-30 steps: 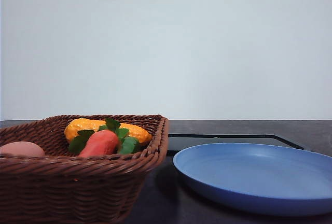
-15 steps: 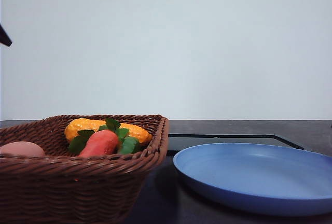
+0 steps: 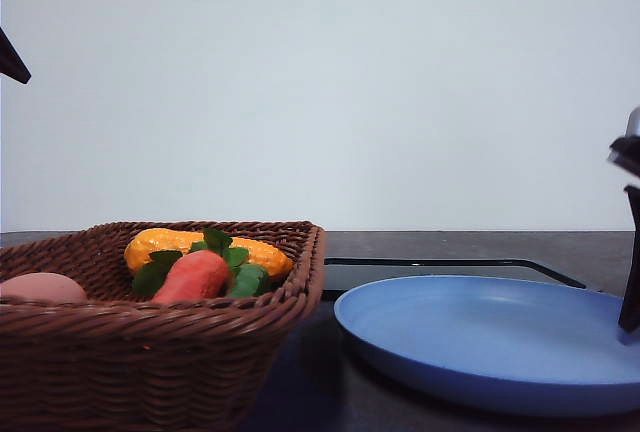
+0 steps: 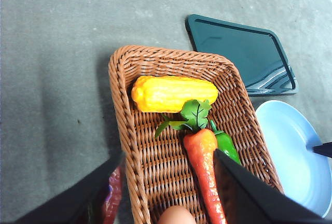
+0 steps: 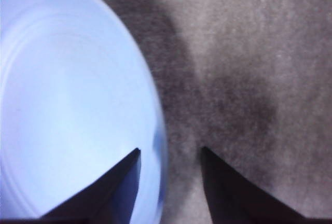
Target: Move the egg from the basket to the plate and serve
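Hanging above the basket (image 4: 176, 130), the left gripper (image 4: 168, 193) had its fingers spread wide and empty, with the egg (image 4: 176, 216) lying just below them at the near end of the weave. At first no arm had shown in the front view; now a dark tip of the left arm poked in at the far left edge. Beside the egg lay the carrot (image 4: 203, 169), with the corn (image 4: 174, 93) beyond. Further right sat the plate (image 3: 490, 337), bare, a tray (image 4: 244, 55) behind it. At the right, the right gripper (image 5: 168, 182) had newly come in, open, straddling the plate's rim. I judged both arms were getting into position: left for the egg, right for the plate.
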You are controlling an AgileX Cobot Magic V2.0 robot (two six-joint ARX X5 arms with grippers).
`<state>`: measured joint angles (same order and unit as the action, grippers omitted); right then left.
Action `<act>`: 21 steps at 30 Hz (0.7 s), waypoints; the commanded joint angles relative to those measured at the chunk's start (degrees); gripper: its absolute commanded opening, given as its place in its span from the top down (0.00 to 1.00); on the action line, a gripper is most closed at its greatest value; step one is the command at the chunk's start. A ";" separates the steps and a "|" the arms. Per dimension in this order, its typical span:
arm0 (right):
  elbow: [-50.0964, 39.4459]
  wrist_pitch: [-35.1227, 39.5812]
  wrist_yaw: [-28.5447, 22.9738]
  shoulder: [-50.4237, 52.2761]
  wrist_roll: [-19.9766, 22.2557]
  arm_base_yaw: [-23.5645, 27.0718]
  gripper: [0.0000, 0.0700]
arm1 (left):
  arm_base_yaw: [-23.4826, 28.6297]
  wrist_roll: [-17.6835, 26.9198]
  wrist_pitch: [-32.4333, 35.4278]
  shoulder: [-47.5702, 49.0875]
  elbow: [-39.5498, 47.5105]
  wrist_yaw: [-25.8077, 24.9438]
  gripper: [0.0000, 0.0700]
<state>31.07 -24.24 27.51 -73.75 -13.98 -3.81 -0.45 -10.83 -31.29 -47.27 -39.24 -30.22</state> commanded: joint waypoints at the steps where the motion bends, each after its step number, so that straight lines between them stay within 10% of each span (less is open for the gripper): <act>1: 0.65 0.76 0.20 -1.79 -0.63 -0.22 0.75 | -0.02 0.94 0.42 -0.41 -0.92 -0.31 0.51; 10: 0.65 1.43 1.75 -3.38 -0.63 -0.22 1.00 | -0.02 0.90 0.86 -0.41 -0.92 -0.33 0.51; 21: 0.67 1.01 2.48 0.50 -2.01 1.08 1.00 | -1.04 0.93 1.07 -0.41 -0.93 -0.35 0.38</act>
<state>31.46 -23.44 30.30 -73.20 -15.27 -3.00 -1.23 -10.83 -30.83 -47.29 -39.24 -30.22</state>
